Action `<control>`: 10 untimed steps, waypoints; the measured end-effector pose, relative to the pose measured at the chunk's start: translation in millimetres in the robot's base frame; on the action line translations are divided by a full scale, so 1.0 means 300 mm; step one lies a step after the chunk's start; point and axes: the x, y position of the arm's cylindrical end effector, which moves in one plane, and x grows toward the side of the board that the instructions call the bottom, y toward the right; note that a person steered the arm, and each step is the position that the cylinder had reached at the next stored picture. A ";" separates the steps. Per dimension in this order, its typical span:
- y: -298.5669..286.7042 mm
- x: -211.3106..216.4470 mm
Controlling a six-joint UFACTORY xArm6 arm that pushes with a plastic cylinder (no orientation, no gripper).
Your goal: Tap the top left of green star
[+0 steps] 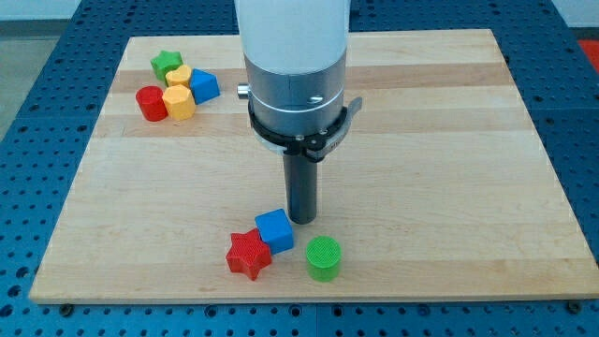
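Nearest the bottom edge of the wooden board [449,187], a little left of its middle, sit three blocks close together. The green cylinder [324,258] stands on the right of the group, apart from the other two. The red star [248,254] lies furthest left, and the blue cube [274,230] is touching the star's upper right side.

Just above and to the right of the blue cube, my tip [301,221] rests on the board, right beside the cube's upper right corner; whether it is actually touching the cube I cannot tell. There is no claw here, only the straight dark rod, so nothing is being held.

Near the top left corner is a second cluster. The red cylinder [150,103] is at its left, with a yellow block [179,103] touching it on the right. Behind that is another yellow block [180,78], and a blue block [204,85] sits on the cluster's right. The green star [167,65] is the furthest back, at the cluster's top left, touching the rear yellow block and well apart from my tip.
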 end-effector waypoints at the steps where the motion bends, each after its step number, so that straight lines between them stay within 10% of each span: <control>1: 0.002 -0.096; 3: -0.126 -0.749; 10: -0.807 -1.037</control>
